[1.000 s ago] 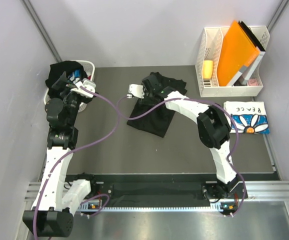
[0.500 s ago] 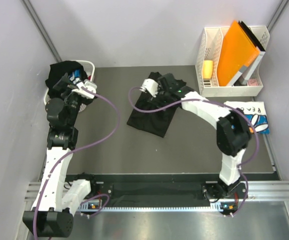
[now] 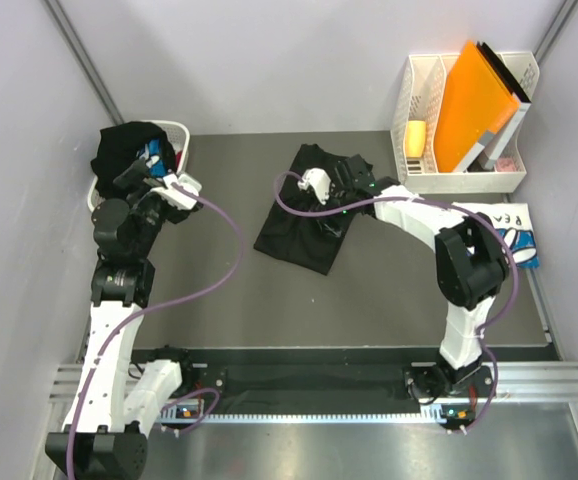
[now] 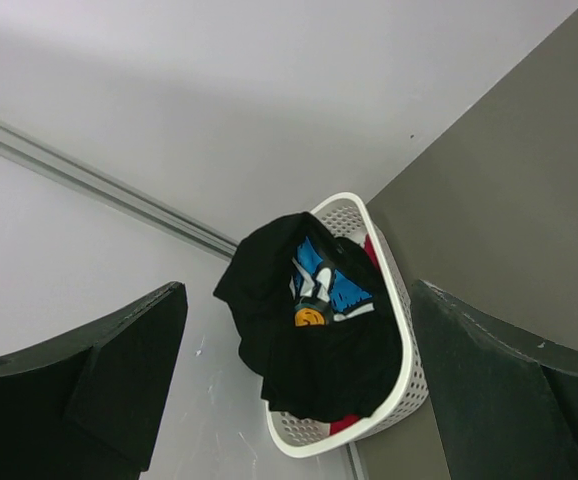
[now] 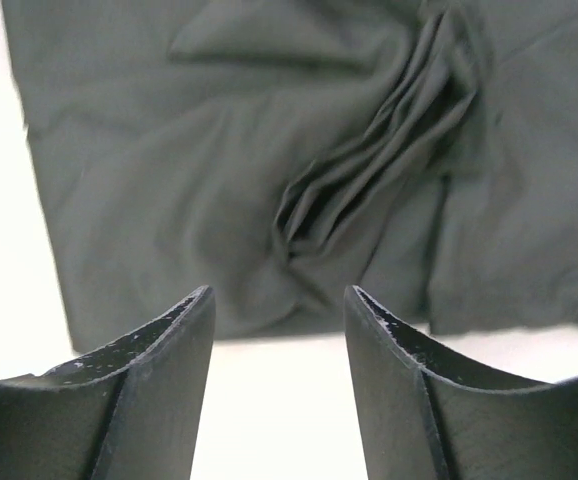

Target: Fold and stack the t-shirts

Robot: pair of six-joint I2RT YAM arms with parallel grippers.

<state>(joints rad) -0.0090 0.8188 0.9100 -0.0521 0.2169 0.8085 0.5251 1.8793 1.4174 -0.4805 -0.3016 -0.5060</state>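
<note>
Black tee (image 3: 299, 232) lies rumpled off to the right of the laundry basket (image 4: 391, 300), and the right gripper (image 5: 279, 300) has swung in over its bunched middle, jaws apart and empty but narrowing, so a pinch looks close, while the left gripper (image 4: 297, 290) hangs gaping by the basket.

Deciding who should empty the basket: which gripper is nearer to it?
Left. The left gripper hovers just beside the basket, open toward it; the right gripper is over the black tee mid-table, well away.
</note>
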